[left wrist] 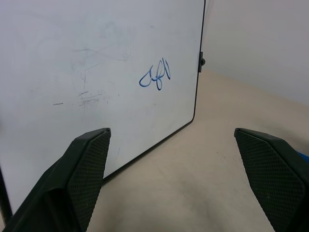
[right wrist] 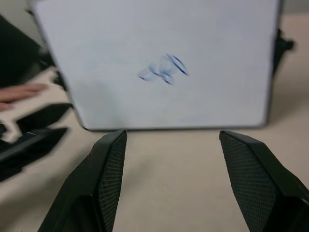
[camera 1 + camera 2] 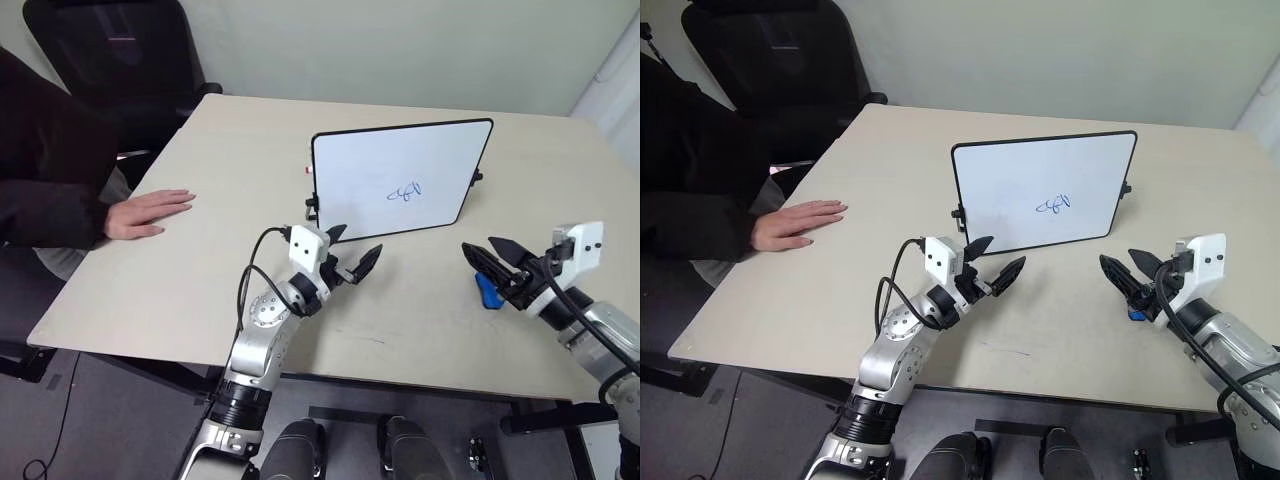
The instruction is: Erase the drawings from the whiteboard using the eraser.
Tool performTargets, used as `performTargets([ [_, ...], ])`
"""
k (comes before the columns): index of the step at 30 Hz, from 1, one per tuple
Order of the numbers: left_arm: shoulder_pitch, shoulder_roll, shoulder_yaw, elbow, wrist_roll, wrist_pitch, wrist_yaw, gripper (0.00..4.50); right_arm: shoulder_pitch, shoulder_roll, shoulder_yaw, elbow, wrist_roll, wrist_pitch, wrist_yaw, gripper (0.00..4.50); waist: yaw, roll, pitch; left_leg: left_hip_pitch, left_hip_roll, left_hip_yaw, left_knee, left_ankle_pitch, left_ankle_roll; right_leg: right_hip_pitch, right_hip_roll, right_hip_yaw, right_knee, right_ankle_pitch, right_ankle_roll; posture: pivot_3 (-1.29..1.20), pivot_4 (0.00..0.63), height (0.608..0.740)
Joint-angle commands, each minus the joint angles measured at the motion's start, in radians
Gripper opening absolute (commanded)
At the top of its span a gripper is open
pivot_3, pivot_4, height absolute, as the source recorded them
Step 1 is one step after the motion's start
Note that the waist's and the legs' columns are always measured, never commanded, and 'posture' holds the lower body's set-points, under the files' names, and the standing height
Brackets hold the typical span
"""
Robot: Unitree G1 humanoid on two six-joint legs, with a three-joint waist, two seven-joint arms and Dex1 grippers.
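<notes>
Eraser (image 3: 487, 291) is lying on the worktop (image 3: 200, 250), a small blue block right beside the right gripper (image 3: 481, 258) and partly hidden behind it; the two black fingers (image 2: 108, 164) are standing spread apart with nothing between them, so the block is not being gripped. No fingertip is touching it. The right gripper is pointing across the worktop toward the whiteboard (image 3: 400, 180).

Left gripper (image 3: 352, 252) is hovering just in front of the whiteboard's lower left corner, its fingers (image 1: 87, 159) also parted and empty, aimed at the board face.

Whiteboard is standing propped upright on its small black feet near the middle of the worktop, facing the robot. The drawings (image 3: 405, 191), a small blue looping scribble, are sitting intact on the right half of the board; faint grey smudges are showing to one side of the scribble in the left wrist view.

A person's hand (image 3: 148, 213) is resting flat on the worktop, well apart from the board, at the robot's left.

Assessment: no erasing is done. Remaining: gripping the eraser, carrying it to the board, wiping the scribble away
</notes>
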Motion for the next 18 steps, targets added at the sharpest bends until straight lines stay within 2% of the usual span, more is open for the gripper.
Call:
performTargets([
  [1, -0.009, -0.001, 0.005, -0.022, -0.019, -0.004, -0.014, 4.5, -0.01, -0.051, -0.022, -0.01, 0.014, 0.07, -0.044, 4.14, 0.0, 0.0, 0.0, 0.0, 0.0, 0.0, 0.0, 0.0, 0.0, 0.0, 0.0, 0.0, 0.0, 0.0, 0.0, 0.0, 0.15, 0.74],
  [2, -0.007, -0.001, 0.004, -0.025, -0.021, -0.002, -0.015, 4.5, -0.009, -0.065, -0.02, -0.01, 0.018, 0.097, -0.052, 4.47, 0.0, 0.0, 0.0, 0.0, 0.0, 0.0, 0.0, 0.0, 0.0, 0.0, 0.0, 0.0, 0.0, 0.0, 0.0, 0.0, 0.15, 0.74],
  [3, -0.003, -0.001, 0.003, -0.029, -0.022, 0.0, -0.015, 4.5, -0.009, -0.077, -0.019, -0.008, 0.022, 0.124, -0.063, 4.49, 0.0, 0.0, 0.0, 0.0, 0.0, 0.0, 0.0, 0.0, 0.0, 0.0, 0.0, 0.0, 0.0, 0.0, 0.0, 0.0, 0.15, 0.74],
  [11, 0.022, -0.003, -0.001, -0.056, -0.022, 0.003, 0.004, 4.5, -0.037, -0.121, 0.02, 0.101, -0.033, 0.276, -0.107, 4.49, 0.001, 0.0, 0.0, 0.0, 0.0, 0.0, 0.0, 0.0, 0.0, 0.0, 0.0, 0.0, 0.0, -0.001, 0.002, 0.0, 0.15, 0.74],
  [18, 0.032, -0.003, 0.0, -0.067, -0.02, -0.001, 0.011, 4.5, -0.076, -0.109, 0.046, 0.177, -0.084, 0.306, -0.092, 4.49, 0.001, 0.0, 0.0, 0.0, 0.0, 0.0, 0.0, 0.0, 0.0, 0.0, 0.0, 0.0, 0.0, -0.001, 0.003, 0.0, 0.15, 0.74],
])
